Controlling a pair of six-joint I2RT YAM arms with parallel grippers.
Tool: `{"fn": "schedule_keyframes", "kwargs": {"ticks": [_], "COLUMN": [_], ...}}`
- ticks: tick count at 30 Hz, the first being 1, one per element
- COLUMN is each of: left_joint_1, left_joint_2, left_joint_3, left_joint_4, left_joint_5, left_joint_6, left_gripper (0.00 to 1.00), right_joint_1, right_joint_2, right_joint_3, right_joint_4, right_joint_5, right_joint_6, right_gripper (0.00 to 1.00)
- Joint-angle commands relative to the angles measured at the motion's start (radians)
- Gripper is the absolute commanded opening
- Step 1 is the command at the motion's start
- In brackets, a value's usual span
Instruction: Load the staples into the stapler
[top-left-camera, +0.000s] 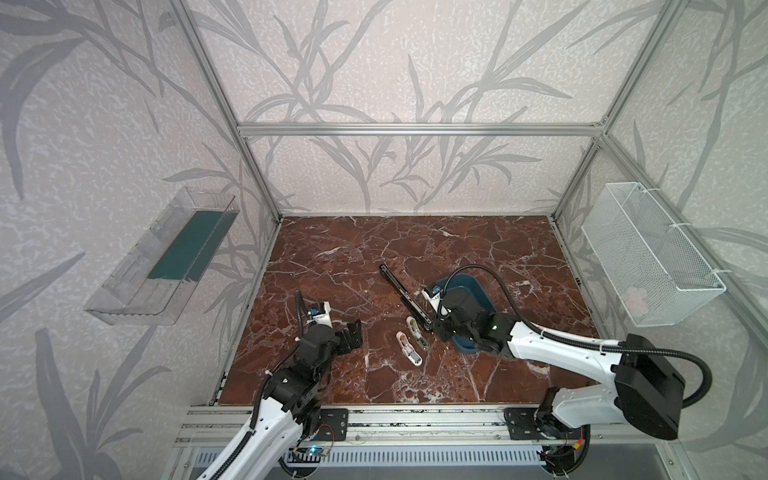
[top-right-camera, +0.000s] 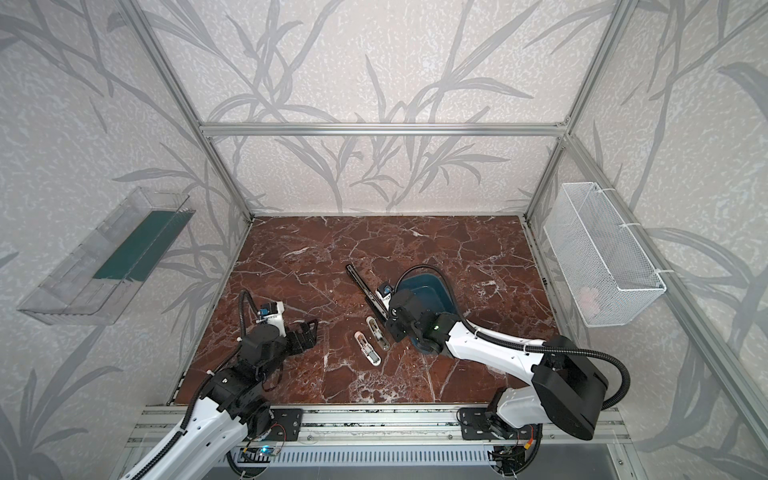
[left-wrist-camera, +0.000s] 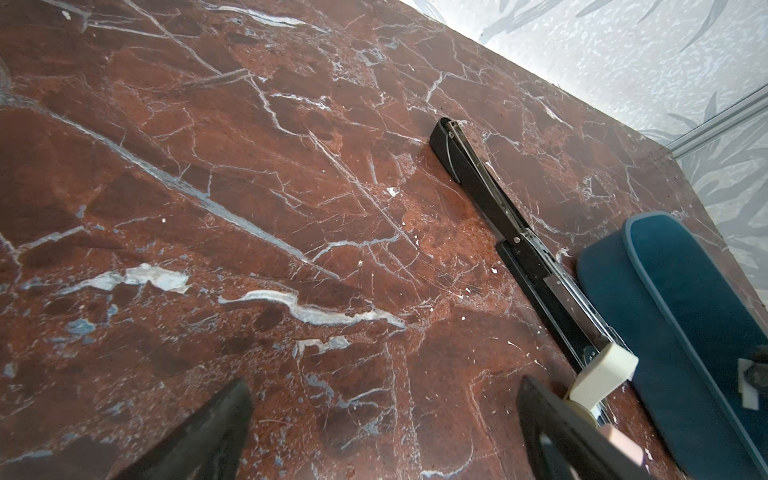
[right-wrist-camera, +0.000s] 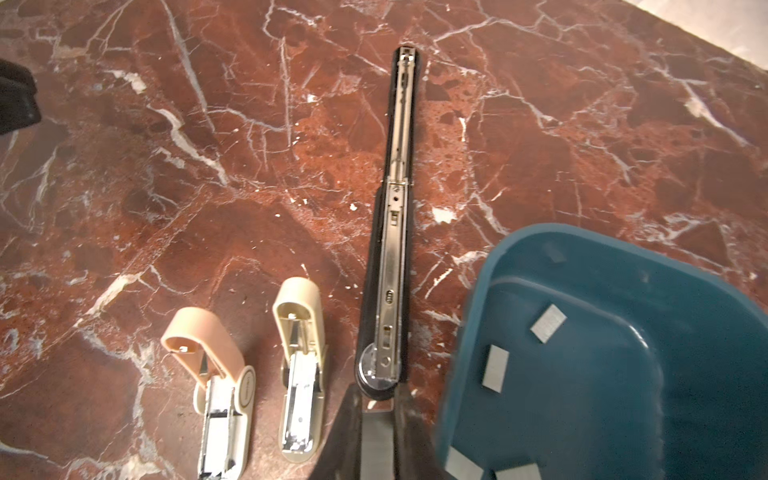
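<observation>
The long black stapler (top-left-camera: 401, 293) (right-wrist-camera: 395, 249) lies opened flat on the marble, its metal channel facing up. My right gripper (right-wrist-camera: 376, 399) (top-left-camera: 436, 328) hovers just off the stapler's round-ended near end and is shut on a grey strip of staples (right-wrist-camera: 376, 440). More staples (right-wrist-camera: 548, 323) lie loose in the blue tray (right-wrist-camera: 540, 237) (top-left-camera: 473, 291) beside the stapler. My left gripper (top-left-camera: 353, 334) (left-wrist-camera: 384, 407) stands wide open over bare marble to the left, with nothing between its fingers.
Two small beige staplers (right-wrist-camera: 297, 374) (right-wrist-camera: 220, 395) lie open next to the black one, between the two grippers. A white wire basket (top-left-camera: 648, 253) hangs on the right wall and a clear plastic bin (top-left-camera: 166, 257) on the left wall.
</observation>
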Motion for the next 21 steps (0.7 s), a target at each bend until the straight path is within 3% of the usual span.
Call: {"fn": "schedule_keyframes", "kwargs": {"ticks": [1,8,21], "left_joint_1": [0.006,0.005,0.005], "left_joint_2": [0.001,0.041,0.048], "left_joint_3": [-0.011,-0.005,-0.003], "left_joint_4": [0.028,0.044,0.046], "left_joint_5": [0.021,0.031,0.036], "left_joint_6": [0.000,0.001,0.002], "left_gripper": [0.99,0.99,0.99], "right_joint_1": [0.036,0.123,0.125], "right_joint_2": [0.045,0.123,0.178], "right_joint_3": [0.029,0.043,0.040], "right_joint_4": [0.006,0.048,0.055], "right_joint_5": [0.023,0.024,0.056], "right_joint_6": [0.022,0.060,0.114], "right_gripper": [0.16,0.16,0.16]}}
